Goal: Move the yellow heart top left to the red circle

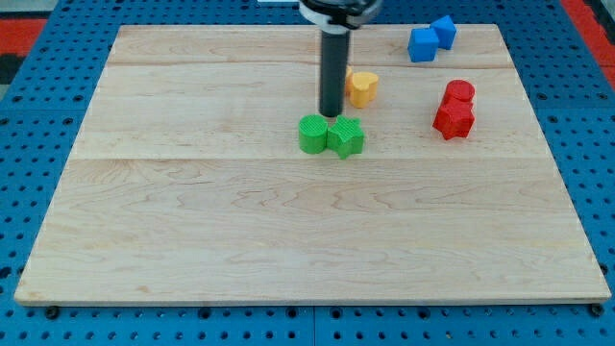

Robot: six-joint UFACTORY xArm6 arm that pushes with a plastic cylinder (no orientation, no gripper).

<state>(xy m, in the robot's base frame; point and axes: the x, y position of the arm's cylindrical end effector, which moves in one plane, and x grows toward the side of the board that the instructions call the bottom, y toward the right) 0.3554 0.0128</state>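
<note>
The yellow heart [362, 87] lies near the top middle of the wooden board. The red circle [460, 92] sits to its right, with a red star-like block [454, 119] touching it just below. My tip [332, 112] stands just left of and slightly below the yellow heart, close to it, and just above two green blocks.
A green circle [312, 134] and a green star-like block [346, 136] sit side by side under the tip. Two blue blocks [422, 44] [444, 31] lie at the top right. The board edge [307, 298] runs along the view's bottom.
</note>
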